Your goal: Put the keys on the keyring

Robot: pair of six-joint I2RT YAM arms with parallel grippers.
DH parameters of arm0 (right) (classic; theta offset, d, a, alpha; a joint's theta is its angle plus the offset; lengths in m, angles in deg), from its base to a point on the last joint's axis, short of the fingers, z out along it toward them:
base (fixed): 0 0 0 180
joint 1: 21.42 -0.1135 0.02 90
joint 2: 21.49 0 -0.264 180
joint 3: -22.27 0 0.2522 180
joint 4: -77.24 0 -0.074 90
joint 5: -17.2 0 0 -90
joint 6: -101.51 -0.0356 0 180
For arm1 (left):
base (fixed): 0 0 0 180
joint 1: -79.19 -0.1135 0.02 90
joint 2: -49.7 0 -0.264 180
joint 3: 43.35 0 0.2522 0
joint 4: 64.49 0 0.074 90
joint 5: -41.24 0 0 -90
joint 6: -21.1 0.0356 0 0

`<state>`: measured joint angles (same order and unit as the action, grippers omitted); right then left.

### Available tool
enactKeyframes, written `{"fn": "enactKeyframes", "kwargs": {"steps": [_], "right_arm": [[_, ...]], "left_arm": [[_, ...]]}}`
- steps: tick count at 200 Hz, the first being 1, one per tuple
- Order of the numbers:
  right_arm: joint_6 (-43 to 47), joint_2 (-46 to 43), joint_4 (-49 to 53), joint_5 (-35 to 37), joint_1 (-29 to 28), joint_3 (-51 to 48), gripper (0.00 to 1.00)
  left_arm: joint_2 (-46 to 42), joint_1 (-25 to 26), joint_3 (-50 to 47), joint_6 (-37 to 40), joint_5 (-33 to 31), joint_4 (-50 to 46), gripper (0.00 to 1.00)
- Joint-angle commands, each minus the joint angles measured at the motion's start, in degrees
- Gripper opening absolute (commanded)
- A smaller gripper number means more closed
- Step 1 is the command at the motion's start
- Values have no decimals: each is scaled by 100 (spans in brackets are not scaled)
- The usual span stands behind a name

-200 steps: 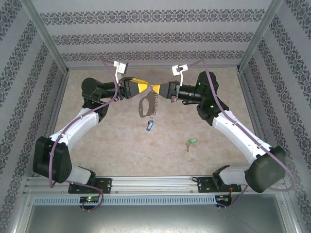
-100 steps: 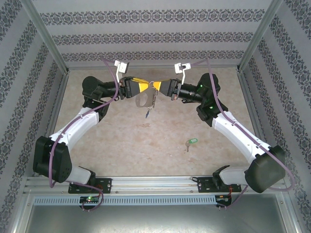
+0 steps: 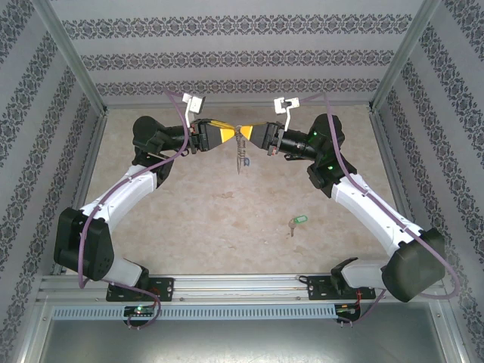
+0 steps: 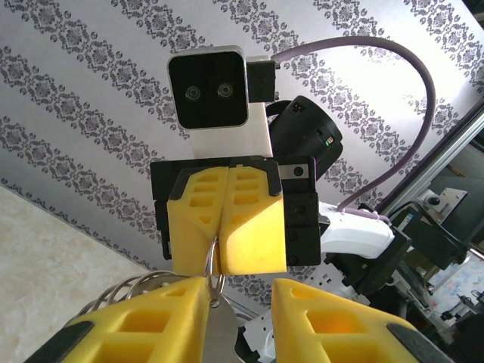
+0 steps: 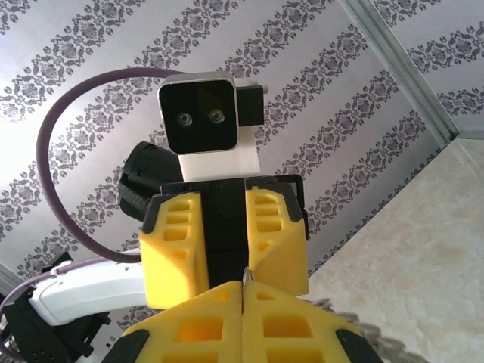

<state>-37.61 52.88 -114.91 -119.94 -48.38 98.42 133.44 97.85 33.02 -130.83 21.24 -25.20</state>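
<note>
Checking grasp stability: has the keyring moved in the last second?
Yes. The keyring has turned edge-on and risen, its dangling end now farther from the green-tagged key, which stayed put.

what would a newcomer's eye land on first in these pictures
Most striking are the two yellow-fingered tools, the left tool and the right tool, meeting tip to tip above the far middle of the table. The grey keyring dangles between them. Next comes the small key with its light green tag, lying flat on the table near the right arm, well apart from the keyring.
</note>
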Motion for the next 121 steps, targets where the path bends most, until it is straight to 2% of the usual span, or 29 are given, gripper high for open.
{"fn": "enactKeyframes", "kwargs": {"steps": [1, 109, 121], "right_arm": [[166, -156, -152, -22, -63, -29, 0], [131, -249, -309, 60, -90, -148, 0], [141, -215, -298, 29, -107, -128, 0]], "left_arm": [[6, 211, 103, 121, 76, 2, 31], [-57, 217, 51, 448, -65, -423, 32], [-66, 216, 70, 448, -49, -406, 25]]}}
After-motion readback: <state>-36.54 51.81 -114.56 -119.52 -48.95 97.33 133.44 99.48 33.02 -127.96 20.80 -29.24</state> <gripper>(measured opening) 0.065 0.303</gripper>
